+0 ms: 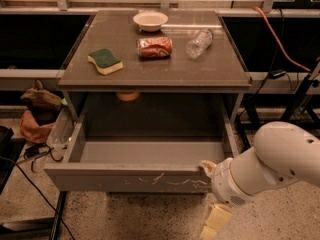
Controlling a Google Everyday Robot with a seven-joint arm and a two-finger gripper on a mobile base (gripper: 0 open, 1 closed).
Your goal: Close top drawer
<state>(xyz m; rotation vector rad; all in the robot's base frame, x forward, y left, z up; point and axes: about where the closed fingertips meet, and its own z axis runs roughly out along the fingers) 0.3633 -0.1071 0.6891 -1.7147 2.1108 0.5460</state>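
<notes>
The top drawer (130,179) is a wide grey metal drawer pulled far out of the cabinet, its inside bare but for an orange round thing at the back left. Its flat front panel has white squiggly scratches at the middle and right. My gripper (212,219) hangs from the white arm (280,159) in front of the right end of the drawer front, low near the floor. One pale finger (215,223) points down below the panel and a pale tip shows at the drawer's front right corner (206,167).
The cabinet top (150,64) carries a green and yellow sponge (104,61), a crushed red can (154,47), a white bowl (150,20) and a lying plastic bottle (199,42). Bags (39,114) and cables lie on the floor at left. An orange cable (280,39) runs at right.
</notes>
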